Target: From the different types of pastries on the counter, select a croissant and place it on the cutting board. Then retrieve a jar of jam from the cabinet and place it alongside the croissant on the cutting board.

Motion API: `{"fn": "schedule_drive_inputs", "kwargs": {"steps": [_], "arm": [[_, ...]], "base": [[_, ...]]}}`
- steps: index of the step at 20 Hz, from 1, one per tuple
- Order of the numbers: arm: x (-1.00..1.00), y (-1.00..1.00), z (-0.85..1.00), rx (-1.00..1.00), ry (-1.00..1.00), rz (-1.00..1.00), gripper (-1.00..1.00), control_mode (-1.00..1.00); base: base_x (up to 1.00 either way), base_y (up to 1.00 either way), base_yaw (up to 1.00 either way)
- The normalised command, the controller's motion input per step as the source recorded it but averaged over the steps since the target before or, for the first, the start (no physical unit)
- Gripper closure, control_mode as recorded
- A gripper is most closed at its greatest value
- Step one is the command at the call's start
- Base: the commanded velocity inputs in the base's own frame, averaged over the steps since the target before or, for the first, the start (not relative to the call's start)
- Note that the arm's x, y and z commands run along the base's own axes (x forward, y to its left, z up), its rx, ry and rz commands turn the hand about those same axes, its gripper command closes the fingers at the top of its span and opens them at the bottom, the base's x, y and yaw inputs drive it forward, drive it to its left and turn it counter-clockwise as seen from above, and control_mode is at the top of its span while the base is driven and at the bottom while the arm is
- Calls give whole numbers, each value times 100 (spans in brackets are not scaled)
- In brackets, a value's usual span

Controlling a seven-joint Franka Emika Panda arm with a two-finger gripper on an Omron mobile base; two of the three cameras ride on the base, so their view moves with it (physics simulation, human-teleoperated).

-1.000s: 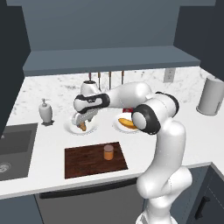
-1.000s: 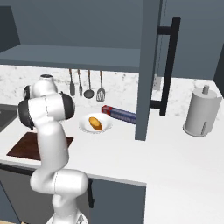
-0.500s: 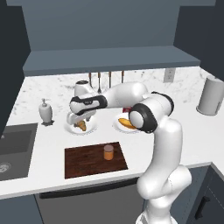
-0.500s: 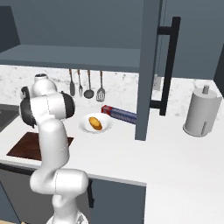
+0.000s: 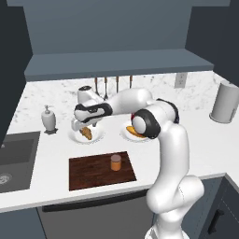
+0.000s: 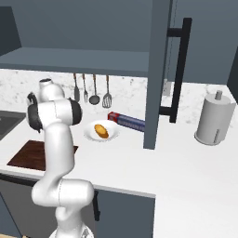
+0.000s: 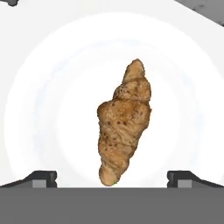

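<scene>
A: On its white plate (image 7: 39,109), back of the desk (image 5: 200,154): croissant (image 7: 123,120), untouched. Jar of jam (image 5: 115,162) already on cutting board (image 5: 91,173).

B: Gripper (image 5: 83,125)?

A: Jaws spread wide, empty, straddling the croissant. Step: the pick. Next, likely descend and close.

B: Change?

A: Hand has swung left, over the plate.

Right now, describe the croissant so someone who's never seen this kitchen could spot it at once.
Start at the white marble counter and find the soap dispenser beside the sink. On the white plate just right of it lies the croissant. It is lumpy and dark golden-brown, unlike the smooth orange loaf on the next plate.
</scene>
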Motion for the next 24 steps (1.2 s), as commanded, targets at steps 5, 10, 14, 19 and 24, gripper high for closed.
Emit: {"fn": "schedule_drive_inputs", "kwargs": {"steps": [5, 10, 14, 19, 24], "arm": [[33, 2, -1, 0, 0, -2, -100, -100], [4, 0, -22, 0, 0, -4, -100, -100], [0, 0, -40, 0, 0, -8, -100, -100], [0, 0, -14, 0, 0, -2, -100, -100], [0, -4, -20, 0, 0, 0, -100, -100]], "base": [[0, 0, 0], [0, 0, 0], [0, 0, 0], [0, 0, 0], [0, 0, 0]]}}
